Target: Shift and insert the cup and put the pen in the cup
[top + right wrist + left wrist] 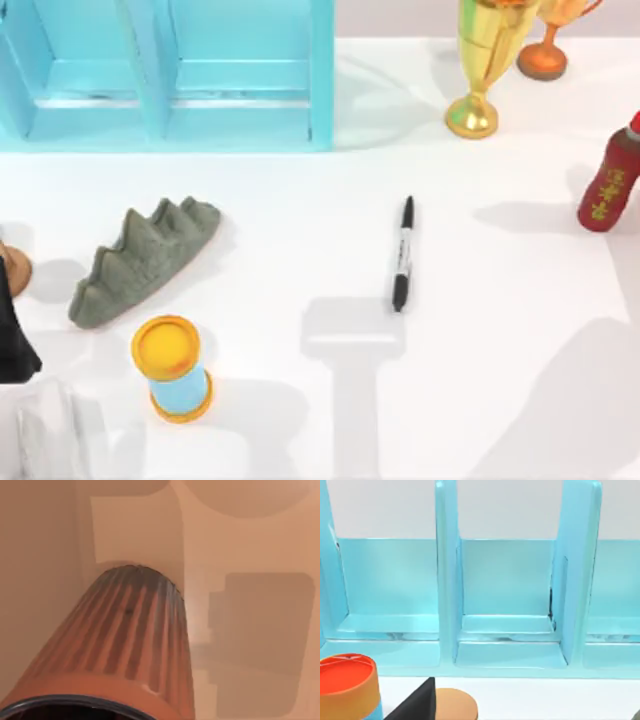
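Observation:
The pen [402, 254], a slim black marker with a pale label band, lies flat near the table's middle, its length running almost front to back. The cup [131, 645], reddish-brown with ribbed sides and a dark rim, sits tilted and very close in the right wrist view. It is held clear of the table by my right gripper, with shadows on the surface far beneath it. My left gripper [12, 340] is parked at the table's left edge, far from the pen. One of its black fingers [417, 702] points toward the blue shelf.
A light-blue shelf with upright dividers [170, 75] [505, 605] fills the back left. A grey jagged rock [145, 260] and a blue cylinder with yellow-orange ends [172, 368] [347, 690] stand front left. A gold trophy [478, 60], an orange goblet [545, 55] and a red bottle [610, 190] are at the right.

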`<state>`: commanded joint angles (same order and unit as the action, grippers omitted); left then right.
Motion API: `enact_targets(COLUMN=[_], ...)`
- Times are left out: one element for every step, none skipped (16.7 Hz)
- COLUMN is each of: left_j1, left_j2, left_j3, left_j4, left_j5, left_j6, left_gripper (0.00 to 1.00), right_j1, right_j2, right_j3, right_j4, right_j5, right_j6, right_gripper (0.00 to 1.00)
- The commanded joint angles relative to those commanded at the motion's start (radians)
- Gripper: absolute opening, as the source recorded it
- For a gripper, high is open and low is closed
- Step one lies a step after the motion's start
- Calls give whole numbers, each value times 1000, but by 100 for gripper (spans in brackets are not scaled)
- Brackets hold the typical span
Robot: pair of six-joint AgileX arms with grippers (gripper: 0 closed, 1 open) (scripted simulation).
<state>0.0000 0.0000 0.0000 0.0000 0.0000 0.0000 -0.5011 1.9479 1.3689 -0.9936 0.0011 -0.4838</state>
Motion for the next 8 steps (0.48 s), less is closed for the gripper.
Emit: enact_targets(left_j1=[0, 0, 0, 0, 0, 0, 0, 0], left_j2=[0, 0, 0, 0, 0, 0, 0, 0], left_j3=[0, 0, 0, 0, 0, 0, 0, 0], left_j4=[0, 0, 0, 0, 0, 0, 0, 0], left_j5=[0, 0, 0, 0, 0, 0, 0, 0], left_j6=[0, 0, 0, 0, 0, 0, 0, 0], left_gripper=[100, 100, 100, 100, 100, 100, 100, 100], right_j1=[0, 0, 0, 0, 0, 0, 0, 0], right_j2=[3, 3, 3, 3, 3, 3, 3, 3], right_j3=[-8, -9, -9, -9, -9, -9, -9, -9], right_j4=[9, 10, 10, 10, 10, 10, 10, 10], right_j5=[0, 0, 0, 0, 0, 0, 0, 0], right_j6=[0, 0, 0, 0, 0, 0, 0, 0], right_gripper=[100, 100, 100, 100, 92, 85, 77, 70])
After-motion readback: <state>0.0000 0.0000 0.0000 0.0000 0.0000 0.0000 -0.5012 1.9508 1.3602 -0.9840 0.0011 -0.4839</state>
